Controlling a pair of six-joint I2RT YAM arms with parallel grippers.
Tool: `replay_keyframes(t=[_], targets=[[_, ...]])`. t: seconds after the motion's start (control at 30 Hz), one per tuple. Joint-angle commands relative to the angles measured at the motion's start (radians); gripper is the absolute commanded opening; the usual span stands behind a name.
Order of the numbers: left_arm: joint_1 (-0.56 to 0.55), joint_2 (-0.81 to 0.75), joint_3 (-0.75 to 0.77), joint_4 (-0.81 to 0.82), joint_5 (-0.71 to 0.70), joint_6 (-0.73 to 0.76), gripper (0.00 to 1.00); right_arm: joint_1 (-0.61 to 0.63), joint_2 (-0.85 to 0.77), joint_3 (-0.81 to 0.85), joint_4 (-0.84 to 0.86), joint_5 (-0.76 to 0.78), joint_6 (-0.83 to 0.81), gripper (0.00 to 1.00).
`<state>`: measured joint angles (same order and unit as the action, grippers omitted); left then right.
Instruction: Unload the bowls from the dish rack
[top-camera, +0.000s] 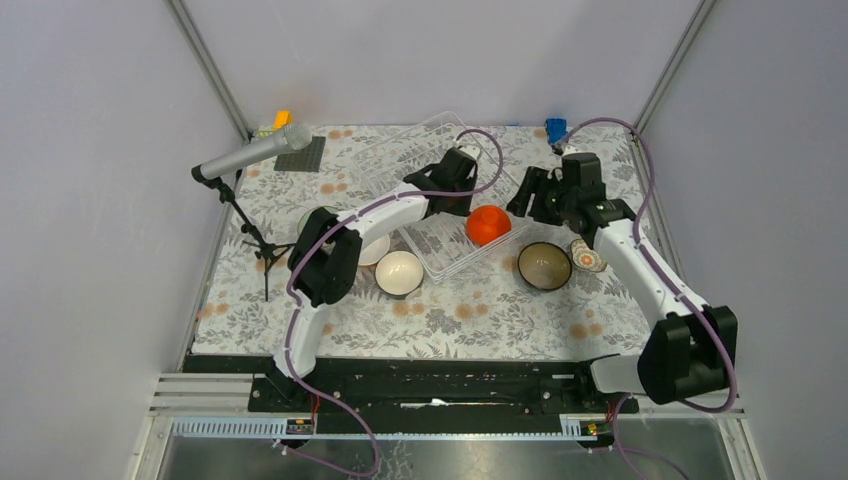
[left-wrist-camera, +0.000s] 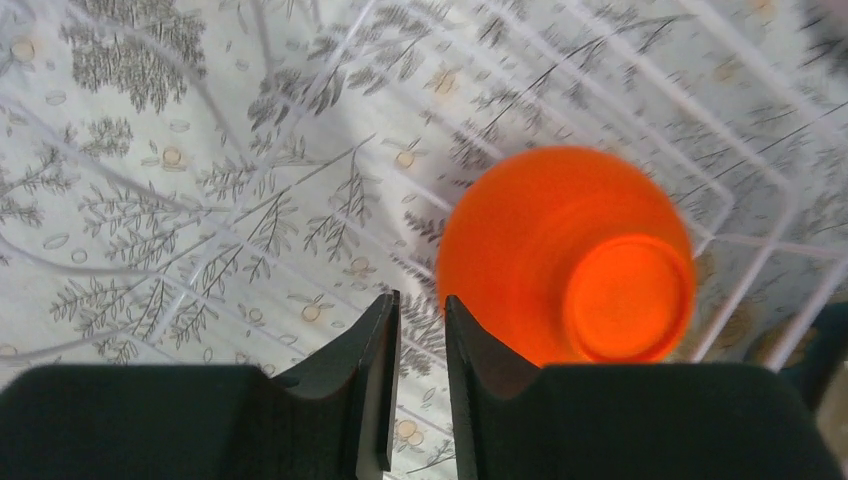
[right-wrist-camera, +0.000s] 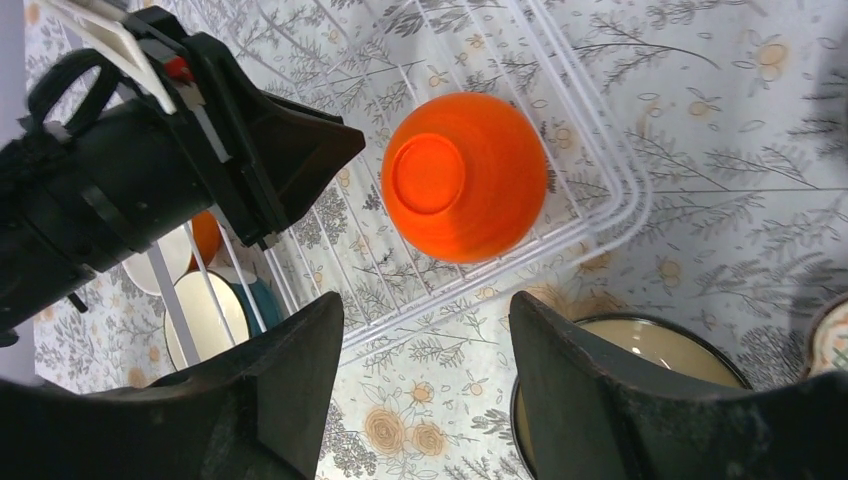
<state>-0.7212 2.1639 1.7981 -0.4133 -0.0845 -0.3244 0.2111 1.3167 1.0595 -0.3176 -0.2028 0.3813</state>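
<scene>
An orange bowl (top-camera: 488, 225) (left-wrist-camera: 565, 255) (right-wrist-camera: 465, 175) lies upside down in the near right corner of the clear wire dish rack (top-camera: 420, 150) (left-wrist-camera: 760, 200) (right-wrist-camera: 600, 190). My left gripper (top-camera: 457, 192) (left-wrist-camera: 420, 305) hangs over the rack floor just left of that bowl, its jaws only a narrow gap apart with nothing between them. My right gripper (top-camera: 533, 197) (right-wrist-camera: 425, 300) is open wide over the tablecloth just outside the rack's edge. A dark bowl with a cream inside (top-camera: 544, 265) (right-wrist-camera: 640, 345) stands under its right finger.
On the cloth stand a white bowl (top-camera: 399, 272), a patterned bowl (top-camera: 588, 256) and more bowls half hidden under the left arm (top-camera: 375, 250). A microphone on a stand (top-camera: 255, 155), a dark grey plate (top-camera: 300, 155) and a blue block (top-camera: 555, 128) are at the back.
</scene>
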Motion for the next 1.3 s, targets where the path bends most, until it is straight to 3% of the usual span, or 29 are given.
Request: replay_keyframes(t=[0.0, 0.17, 0.37, 0.63, 1.27], targets=[[0.028, -0.084, -0.100, 0.080, 0.000, -0.021, 0.27, 0.045, 0.074, 0.080, 0.034, -0.029, -0.030, 0.69], [0.042, -0.168, -0.187, 0.148, 0.073, -0.049, 0.32, 0.074, 0.182, 0.162, -0.014, 0.032, -0.073, 0.69], [0.050, -0.234, -0.263, 0.170, 0.075, -0.080, 0.32, 0.092, 0.303, 0.223, -0.067, 0.103, -0.116, 0.56], [0.066, -0.241, -0.319, 0.186, 0.077, -0.112, 0.33, 0.118, 0.438, 0.265, -0.059, 0.118, -0.105, 0.56], [0.083, -0.319, -0.425, 0.274, 0.131, -0.151, 0.33, 0.142, 0.436, 0.220, 0.108, -0.235, -0.062, 0.48]])
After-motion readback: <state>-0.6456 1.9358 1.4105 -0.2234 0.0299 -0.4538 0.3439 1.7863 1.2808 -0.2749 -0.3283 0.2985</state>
